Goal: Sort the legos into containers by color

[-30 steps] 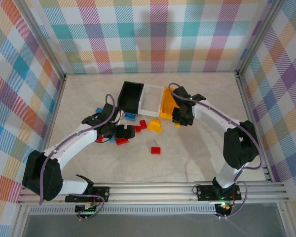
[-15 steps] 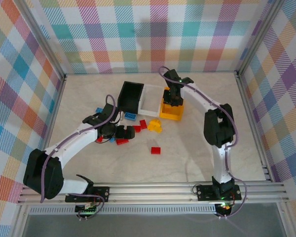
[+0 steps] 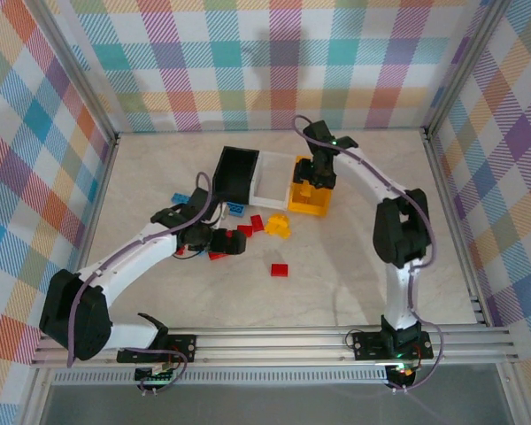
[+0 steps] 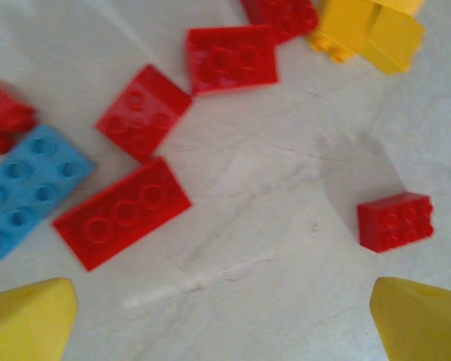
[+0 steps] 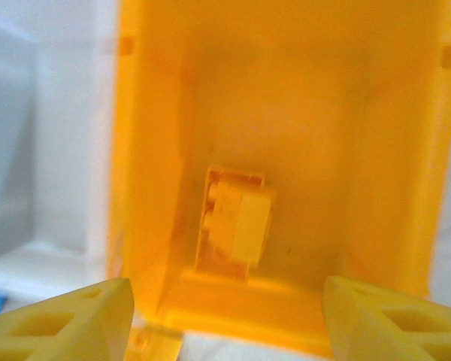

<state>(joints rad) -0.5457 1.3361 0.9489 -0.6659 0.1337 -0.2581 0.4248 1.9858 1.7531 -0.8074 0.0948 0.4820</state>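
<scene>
Finds right gripper (image 5: 229,320) spread apart, empty, above yellow-orange bin (image 5: 376,113), with one yellow-orange brick (image 5: 237,222) lying loose on its floor. Finds left gripper (image 4: 225,323) spread wide, empty, over red bricks (image 4: 124,213) and blue brick (image 4: 22,188) on table (image 4: 270,150).

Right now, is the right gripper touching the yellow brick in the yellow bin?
Apart. The right wrist view shows the yellow brick inside the yellow bin, well clear of the right gripper, whose jaws stand open.
</scene>
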